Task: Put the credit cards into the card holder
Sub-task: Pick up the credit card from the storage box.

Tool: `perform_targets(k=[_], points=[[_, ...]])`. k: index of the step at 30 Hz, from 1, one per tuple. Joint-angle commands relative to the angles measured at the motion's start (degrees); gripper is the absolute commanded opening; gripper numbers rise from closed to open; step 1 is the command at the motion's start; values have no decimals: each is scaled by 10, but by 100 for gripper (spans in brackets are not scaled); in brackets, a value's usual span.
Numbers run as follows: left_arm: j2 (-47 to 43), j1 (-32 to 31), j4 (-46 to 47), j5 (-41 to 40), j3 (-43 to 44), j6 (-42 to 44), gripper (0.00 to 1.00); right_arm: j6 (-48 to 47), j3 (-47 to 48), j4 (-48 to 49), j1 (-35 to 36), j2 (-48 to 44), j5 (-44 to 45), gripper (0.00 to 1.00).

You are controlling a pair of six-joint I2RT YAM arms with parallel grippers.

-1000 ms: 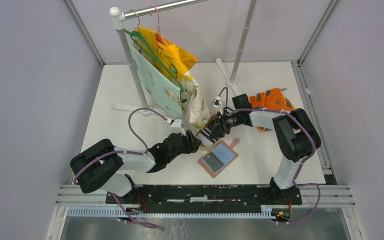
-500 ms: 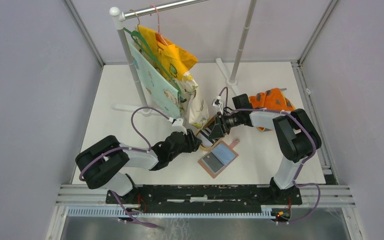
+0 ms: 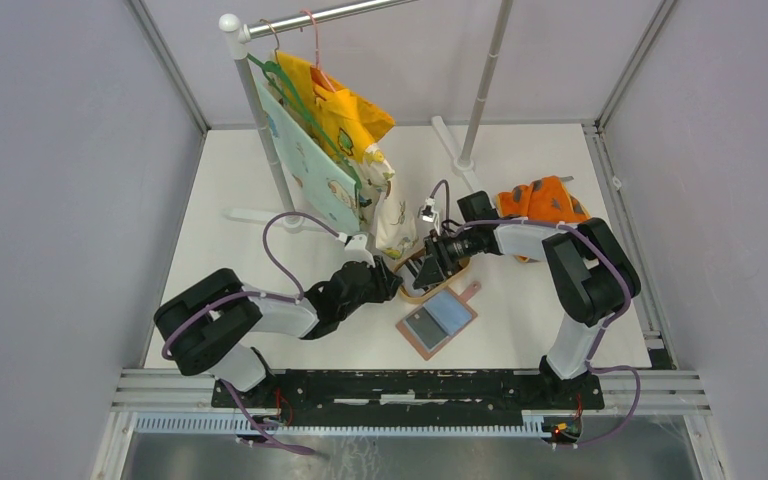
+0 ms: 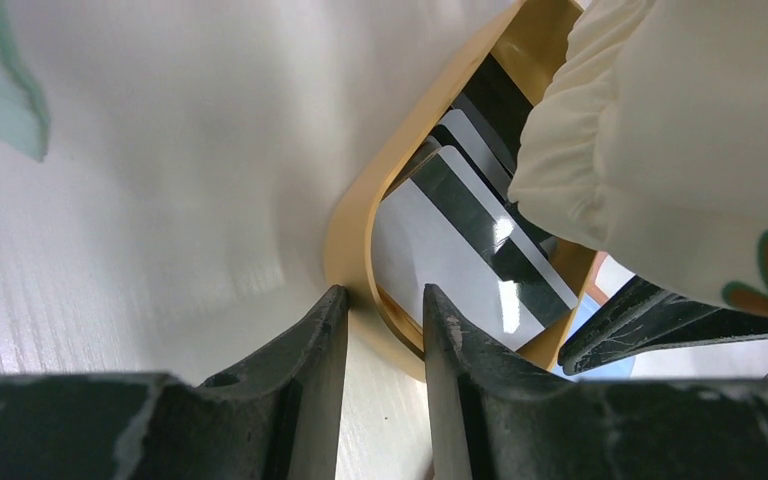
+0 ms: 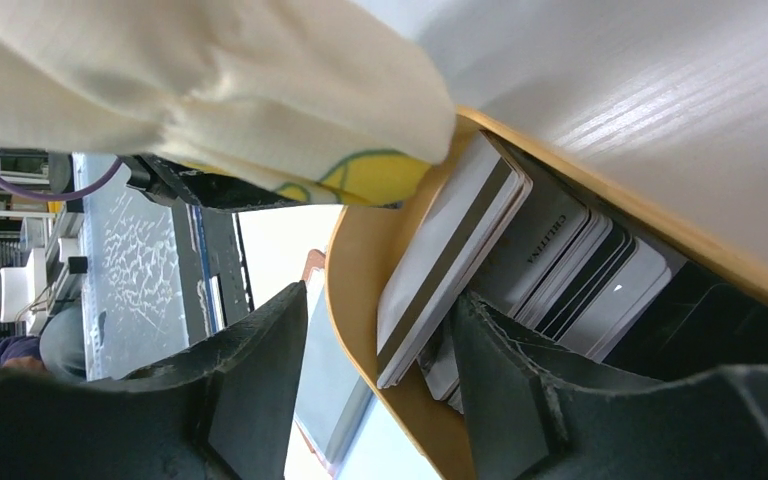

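One left gripper [image 4: 385,297]: jaws narrowed about the dish's rim, one finger outside the wall and one inside. Whether they pinch it I cannot tell.

One right gripper [image 5: 380,298]: jaws standing well apart at the dish's other side, clamping nothing that I can see. One striped card [image 5: 455,250] lies tilted between its fingers.

One tan oval dish [image 4: 352,215], on the white table [image 3: 230,190], between the two grippers.

One fanned stack of credit cards [image 4: 430,250], all inside the dish: white, grey and dark, several with stripe bands. I count at least five edges. The rest overlap, so I give no exact total.

One card holder [image 3: 438,320], reddish-brown, lying open and flat on the table just beside the dish on its near side, grey-blue pockets up, strap tab at its far right corner.

Three hanging cloths on one rack [image 3: 253,95]: a pale green print [image 3: 305,170], a yellow one [image 3: 348,110], and a cream one [image 4: 660,130] whose hem is close over the dish.

One orange cloth [image 3: 545,200], heaped beyond the right arm.
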Motion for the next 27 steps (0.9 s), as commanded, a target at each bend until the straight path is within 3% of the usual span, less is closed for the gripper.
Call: perform_targets(k=[1,5,17,27], points=[[8,0,42,18,16,35,38,19,14,16,3,-24,8,63],[10,1,58,21,13,40,38,72,2,43,2,-23,16,67],[9,1,74,23,9,46,38,175,0,68,7,-9,27,66],[4,0,92,32,-1,49,38,163,15,23,19,4,80,65]])
